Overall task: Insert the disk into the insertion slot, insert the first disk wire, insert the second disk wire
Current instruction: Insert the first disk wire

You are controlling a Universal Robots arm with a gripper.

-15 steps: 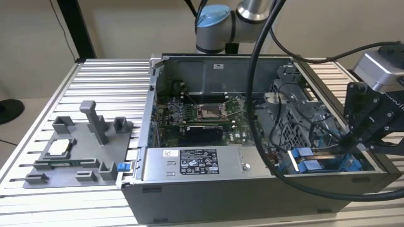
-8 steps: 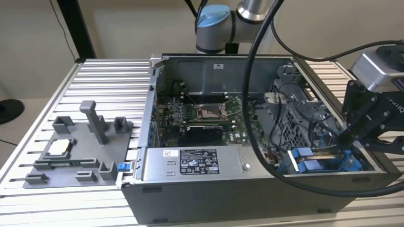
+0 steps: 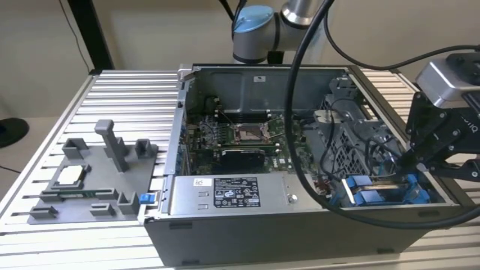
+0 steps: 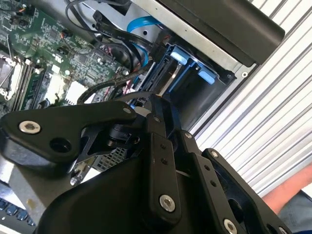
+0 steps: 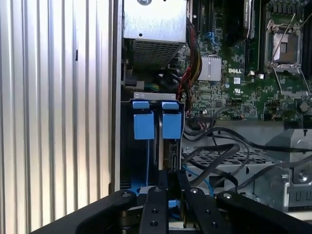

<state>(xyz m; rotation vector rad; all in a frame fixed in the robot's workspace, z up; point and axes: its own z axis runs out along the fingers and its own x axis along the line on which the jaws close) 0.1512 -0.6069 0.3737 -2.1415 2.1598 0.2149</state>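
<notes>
The disk (image 5: 160,146) stands edge-on inside the insertion slot (image 5: 144,126), between the slot's blue tabs, at the front corner of the grey computer case on the exterior view's right (image 3: 367,198). In the second wrist view the disk's silver edge (image 4: 166,80) shows in the bay. My gripper (image 3: 411,164) hangs just above the slot's rear end. Its black fingers (image 5: 163,187) are pressed together, and a black disk wire (image 4: 105,92) arcs to the fingertips (image 4: 152,108). A blue wire (image 5: 197,174) lies beside them.
A grey power-supply box (image 3: 225,194) lies along the case front, the motherboard (image 3: 240,135) behind it. A metal cage with tangled cables (image 3: 352,140) borders the slot. A grey fixture (image 3: 90,180) sits on the slatted table (image 3: 127,95). A person's arm (image 4: 290,195) is nearby.
</notes>
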